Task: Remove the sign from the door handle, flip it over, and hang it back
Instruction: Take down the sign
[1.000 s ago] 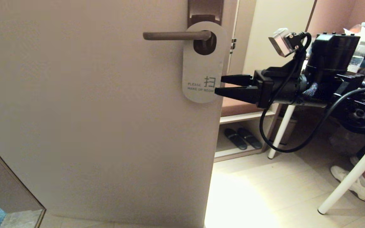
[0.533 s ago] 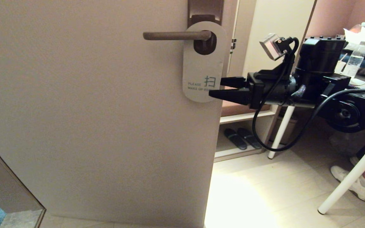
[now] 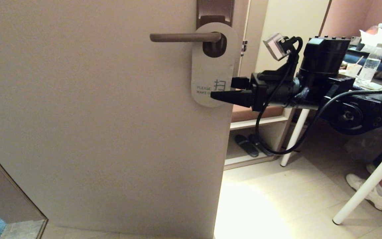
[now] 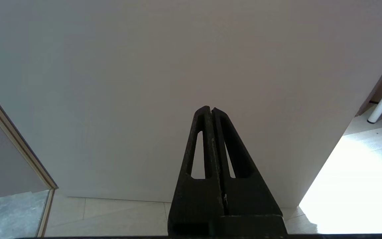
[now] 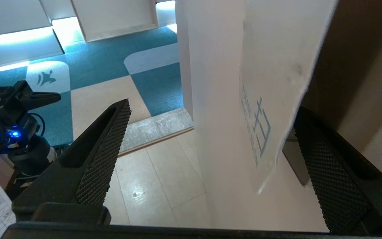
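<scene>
The sign (image 3: 211, 66) hangs by its oval hole on the dark door handle (image 3: 184, 37), below the matching backplate (image 3: 215, 10). Its white face shows, printed "PLEASE MAKE UP ROOM". My right gripper (image 3: 222, 89) is open at the sign's lower right edge; the near finger overlaps the print. In the right wrist view the sign's lower end (image 5: 277, 66) lies between the spread fingers of the gripper (image 5: 211, 109), and neither pad visibly touches it. My left gripper (image 4: 210, 109) is shut and empty, low down, pointing at the bare door; it is out of the head view.
The pale door (image 3: 95, 116) fills the left and stands open at its right edge. Beyond it are a low shelf with dark slippers (image 3: 254, 144), white table legs (image 3: 366, 186), a person's shoe (image 3: 370, 196) and a water bottle (image 3: 368, 66). My dark left arm shows at the left of the right wrist view.
My right gripper has moved left toward the door, still open. Its near finger now covers part of the sign's printed lower end. The sign and handle have not moved.
</scene>
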### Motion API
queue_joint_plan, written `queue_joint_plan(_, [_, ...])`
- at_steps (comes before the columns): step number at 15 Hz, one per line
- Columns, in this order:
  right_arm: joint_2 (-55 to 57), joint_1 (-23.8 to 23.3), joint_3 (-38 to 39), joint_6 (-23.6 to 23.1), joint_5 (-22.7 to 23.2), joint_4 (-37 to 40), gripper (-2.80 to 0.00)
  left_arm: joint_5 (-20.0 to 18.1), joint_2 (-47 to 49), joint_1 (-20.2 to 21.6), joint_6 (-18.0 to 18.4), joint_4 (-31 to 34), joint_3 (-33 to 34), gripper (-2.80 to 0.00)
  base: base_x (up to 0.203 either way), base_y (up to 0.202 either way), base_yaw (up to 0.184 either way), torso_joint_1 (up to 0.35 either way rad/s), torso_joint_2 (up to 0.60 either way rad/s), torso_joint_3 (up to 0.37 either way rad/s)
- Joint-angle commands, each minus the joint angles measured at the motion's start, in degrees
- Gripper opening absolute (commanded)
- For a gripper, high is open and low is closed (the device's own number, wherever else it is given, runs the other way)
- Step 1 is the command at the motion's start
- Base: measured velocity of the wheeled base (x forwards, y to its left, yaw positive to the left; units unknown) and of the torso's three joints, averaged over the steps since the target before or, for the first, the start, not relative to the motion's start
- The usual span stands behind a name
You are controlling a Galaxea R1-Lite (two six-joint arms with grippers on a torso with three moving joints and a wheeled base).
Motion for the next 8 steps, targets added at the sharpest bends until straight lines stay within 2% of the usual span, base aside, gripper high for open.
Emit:
queue_joint_plan(1, [0.85,0.42,-0.78,0.02,0.31,-0.22,0.0,0.03,0.07,-0.02,-0.05,-0.03,0.0,-2.8,0.0,0.0,0.0,0.0,0.0,0.0])
queue_joint_plan(8, [4.52,1.71,-5.18,-0.15,0.31,-0.22,0.0,0.03,0.07,0.0,-0.05,-0.03,0.0,-2.8,0.0,0.0,0.0,0.0,0.0,0.0])
